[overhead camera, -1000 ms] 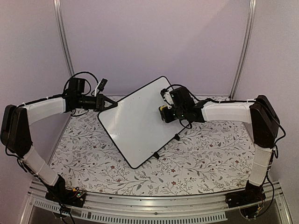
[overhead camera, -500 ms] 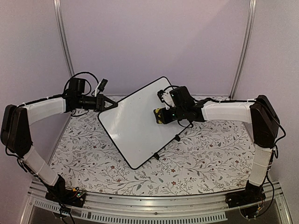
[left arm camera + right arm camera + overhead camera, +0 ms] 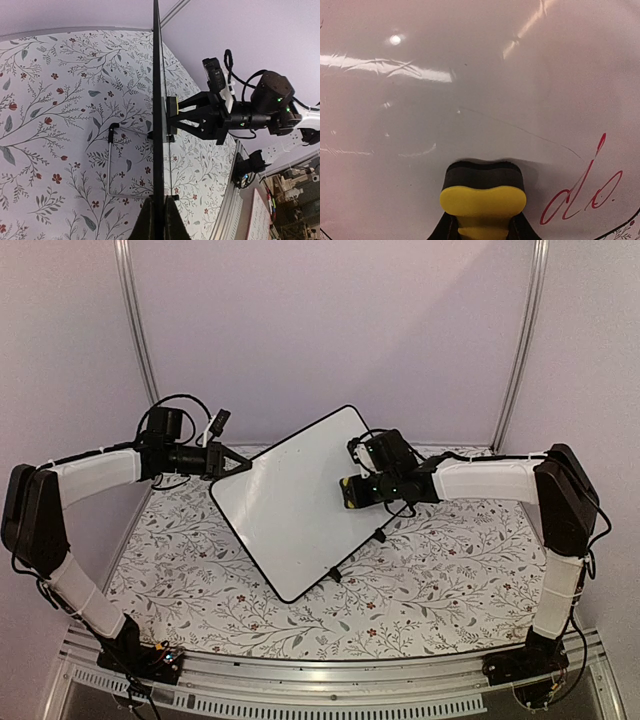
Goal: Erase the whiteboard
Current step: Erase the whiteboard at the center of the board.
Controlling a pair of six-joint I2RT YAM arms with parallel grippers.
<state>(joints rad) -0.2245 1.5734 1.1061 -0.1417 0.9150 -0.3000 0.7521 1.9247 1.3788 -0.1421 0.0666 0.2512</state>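
Observation:
The whiteboard [image 3: 295, 500] stands tilted on a corner over the floral table, white with a thin black frame. My left gripper [image 3: 232, 466] is shut on its left edge; in the left wrist view the board [image 3: 158, 115] runs edge-on between my fingers. My right gripper [image 3: 352, 491] is shut on a yellow and black eraser [image 3: 350, 492], pressed against the board's face near its right side. In the right wrist view the eraser [image 3: 483, 192] touches the white face [image 3: 470, 85], with red handwriting [image 3: 582, 192] just to its right and a thin dark line above it.
The floral table cover [image 3: 450, 560] lies under the board. The board's wire stand and black feet [image 3: 112, 150] stick out behind it. Purple walls and metal posts [image 3: 520, 340] close the back. An aluminium rail [image 3: 320, 685] runs along the near edge.
My right gripper with the eraser slid left and slightly down, then back a little to the right across the board's face. The left arm and the board have not moved.

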